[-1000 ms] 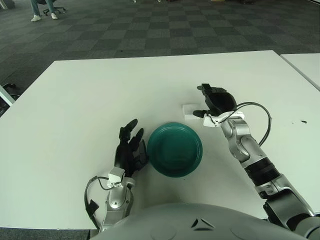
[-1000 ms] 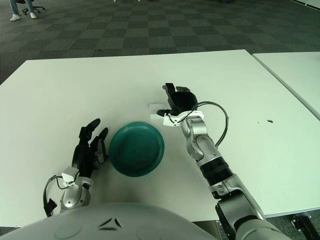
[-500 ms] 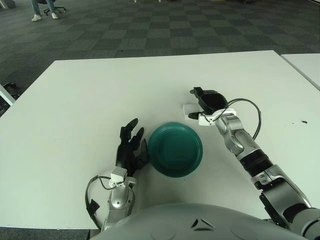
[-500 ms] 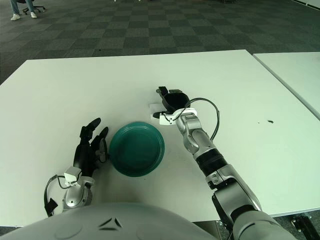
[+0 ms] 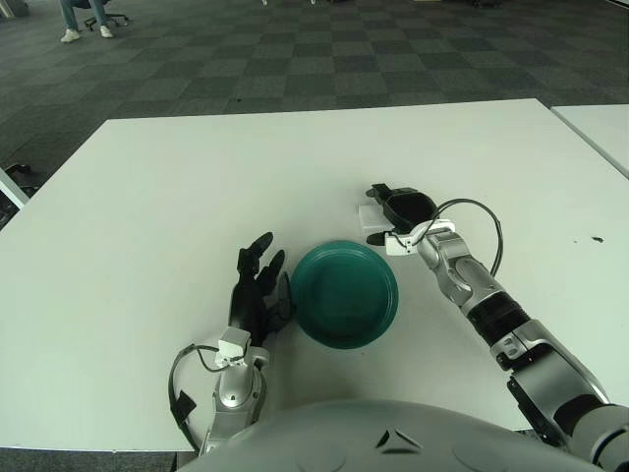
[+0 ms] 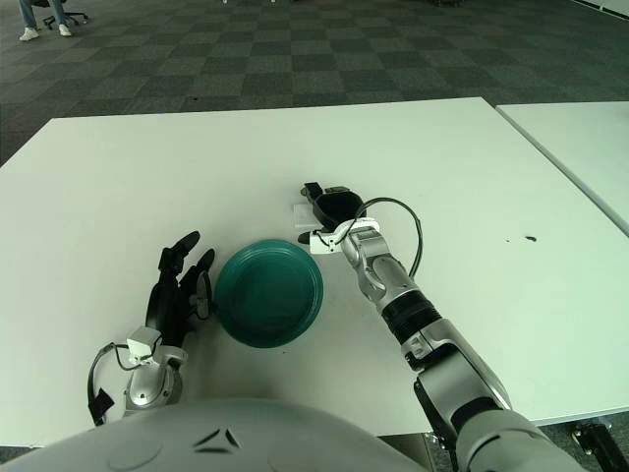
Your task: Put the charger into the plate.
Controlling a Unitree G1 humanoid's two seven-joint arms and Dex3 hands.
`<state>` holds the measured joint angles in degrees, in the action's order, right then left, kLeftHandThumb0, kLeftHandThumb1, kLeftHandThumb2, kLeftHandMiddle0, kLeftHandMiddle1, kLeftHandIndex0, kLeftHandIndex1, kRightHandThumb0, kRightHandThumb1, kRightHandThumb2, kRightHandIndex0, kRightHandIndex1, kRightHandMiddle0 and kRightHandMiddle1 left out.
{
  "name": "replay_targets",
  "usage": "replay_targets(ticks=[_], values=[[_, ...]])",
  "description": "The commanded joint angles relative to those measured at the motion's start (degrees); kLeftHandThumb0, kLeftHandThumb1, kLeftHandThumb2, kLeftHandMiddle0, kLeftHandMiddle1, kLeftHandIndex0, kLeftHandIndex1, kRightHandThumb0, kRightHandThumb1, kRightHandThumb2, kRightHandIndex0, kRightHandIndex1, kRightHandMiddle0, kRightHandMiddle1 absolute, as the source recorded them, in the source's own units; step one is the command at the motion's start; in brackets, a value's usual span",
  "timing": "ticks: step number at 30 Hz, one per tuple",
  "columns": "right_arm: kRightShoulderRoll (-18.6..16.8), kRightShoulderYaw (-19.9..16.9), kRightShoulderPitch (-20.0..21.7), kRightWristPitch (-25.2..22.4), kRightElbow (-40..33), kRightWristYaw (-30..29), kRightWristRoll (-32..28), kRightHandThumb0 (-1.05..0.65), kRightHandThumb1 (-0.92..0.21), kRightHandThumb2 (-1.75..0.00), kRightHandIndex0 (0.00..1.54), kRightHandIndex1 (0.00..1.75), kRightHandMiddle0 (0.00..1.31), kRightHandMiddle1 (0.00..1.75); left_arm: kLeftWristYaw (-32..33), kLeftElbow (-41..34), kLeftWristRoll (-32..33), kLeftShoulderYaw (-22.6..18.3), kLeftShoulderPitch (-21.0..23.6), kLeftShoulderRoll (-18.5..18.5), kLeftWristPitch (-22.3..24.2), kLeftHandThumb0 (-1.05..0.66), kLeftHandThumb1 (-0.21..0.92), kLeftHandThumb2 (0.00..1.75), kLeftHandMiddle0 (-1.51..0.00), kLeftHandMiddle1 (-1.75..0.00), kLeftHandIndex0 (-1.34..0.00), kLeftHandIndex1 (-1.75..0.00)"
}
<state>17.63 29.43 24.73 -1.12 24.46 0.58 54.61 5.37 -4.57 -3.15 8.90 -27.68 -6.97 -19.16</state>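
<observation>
Beyond far rim of round dark-green plate (image 5: 345, 294), small white block charger (image 5: 369, 214) lying on white bench (image 5: 147, 197). Right hand (image 5: 398, 211) hovering over it, black fingers (image 5: 378, 191) spreading, not gripping; charger peeking out leftward. Left hand (image 5: 256, 290) idling beside plate's left, fingers extending, holding nothing.

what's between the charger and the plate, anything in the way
Nothing visible. The right robot hand is already over the white charger, and only bare table lies between it and the green plate. The left robot hand shows left of the plate.
</observation>
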Motion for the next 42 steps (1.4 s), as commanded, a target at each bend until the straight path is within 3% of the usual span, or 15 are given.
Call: replay_targets(ticks=[1,8,19,24,35,39,41,42], values=[[-0.7,1.2,2.3,0.6,2.1,-0.8,-0.1,-0.7,-0.92,-0.48,0.38,0.01,0.0,0.6,-0.7,1.4,0.4,0.4,-1.0,0.3,2.9,-0.87,0.92,0.94,-0.61,-0.04,0.0,-0.9],[-2.5,3.6,3.0,0.5,6.5,-1.4,0.1,-0.69,-0.92,-0.54,0.35,0.0,0.0,0.52,-1.0,1.3,1.0,0.3,-0.6,0.3,3.4,-0.89,0.92,0.95,-0.61,-0.04,0.0,-0.89],[-6.4,6.7,7.7,5.0,27.4,-6.3,-1.7,-0.69,-0.92,-0.53,0.38,0.02,0.0,0.48,-1.0,0.9,1.8,0.6,-1.0,-0.1,3.3,-0.9,0.92,0.96,-0.58,-0.02,0.0,-0.88],[-7.3,7.7,9.8,6.2,33.5,-7.1,-2.2,-0.69,-0.92,-0.55,0.4,0.03,0.0,0.46,-0.4,0.8,1.5,0.3,-1.2,-0.2,3.3,-0.87,0.92,0.95,-0.54,-0.01,0.0,-0.85],[-8.7,9.0,11.5,9.0,41.2,-8.7,-3.5,-0.67,-0.92,-0.56,0.42,0.02,0.0,0.49,0.0,2.2,1.0,-0.3,-0.6,0.0,1.6,-0.88,0.92,0.97,-0.52,0.0,-0.01,-0.88],[-8.6,9.3,10.6,11.3,42.4,-9.6,-4.4,-0.66,-0.92,-0.58,0.49,0.04,0.0,0.63,-0.2,2.5,1.0,-0.2,-0.5,0.0,1.2,-0.9,0.92,0.97,-0.54,-0.01,-0.02,-0.89],[-8.3,9.4,10.2,12.5,42.8,-10.1,-4.8,-0.66,-0.92,-0.59,0.55,0.07,0.02,0.84,-0.2,2.5,1.0,-0.3,-0.6,0.1,1.1,-0.9,0.92,0.97,-0.54,-0.01,-0.02,-0.89],[-8.2,9.4,10.0,12.9,43.0,-10.3,-5.0,-0.64,-0.92,-0.59,0.58,0.18,0.03,1.04,-0.2,2.4,0.9,-0.3,-0.6,0.1,1.1,-0.9,0.92,0.97,-0.54,-0.01,-0.02,-0.89]])
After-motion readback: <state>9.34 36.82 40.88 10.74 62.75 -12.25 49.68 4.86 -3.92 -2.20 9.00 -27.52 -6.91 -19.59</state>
